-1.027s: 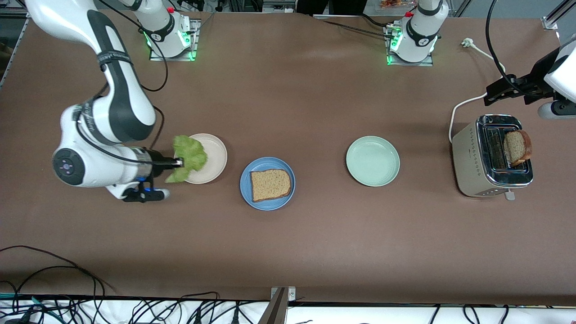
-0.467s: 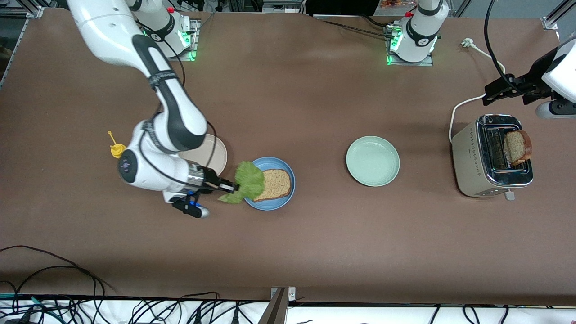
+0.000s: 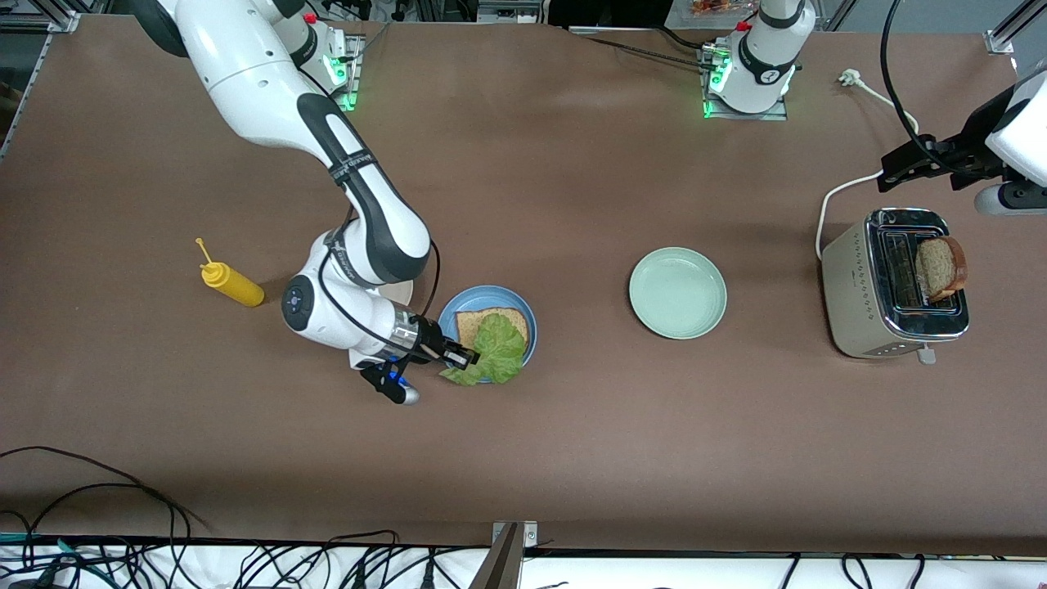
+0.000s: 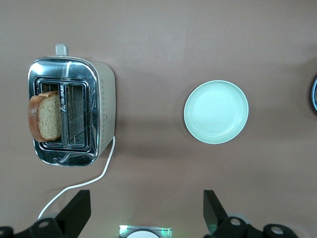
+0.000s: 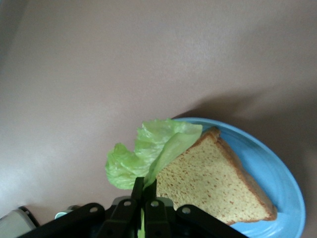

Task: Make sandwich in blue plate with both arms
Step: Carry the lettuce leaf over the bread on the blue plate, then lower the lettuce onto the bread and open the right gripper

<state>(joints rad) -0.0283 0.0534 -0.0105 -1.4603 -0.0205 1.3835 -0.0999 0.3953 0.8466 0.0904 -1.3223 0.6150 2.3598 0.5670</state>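
Right now the lettuce leaf (image 3: 496, 349) is hanging pinched in the right gripper (image 3: 463, 357) over the blue plate (image 3: 523, 310), draping across the bread slice (image 3: 475, 321) that is lying on that plate; the right wrist view is showing the two fingers (image 5: 143, 191) clamped together on the leaf's edge, with the slice and the plate's rim just under them. The plate is sitting near the middle of the tabletop, somewhat toward the right arm's end. A beige plate (image 3: 402, 292) is peeking out from under the right arm just beside it, and a yellow squeeze bottle (image 3: 231, 284) is lying farther toward that same end. A pale mint-green plate (image 3: 677, 293) is resting bare toward the left arm's end, and past it a toaster (image 3: 890, 285) is standing close to that end's edge — a second bread slice (image 3: 941, 267) is sticking up out of one slot. The left gripper (image 4: 143, 210) is waiting over the toaster area with its fingers spread wide — nothing is between them.
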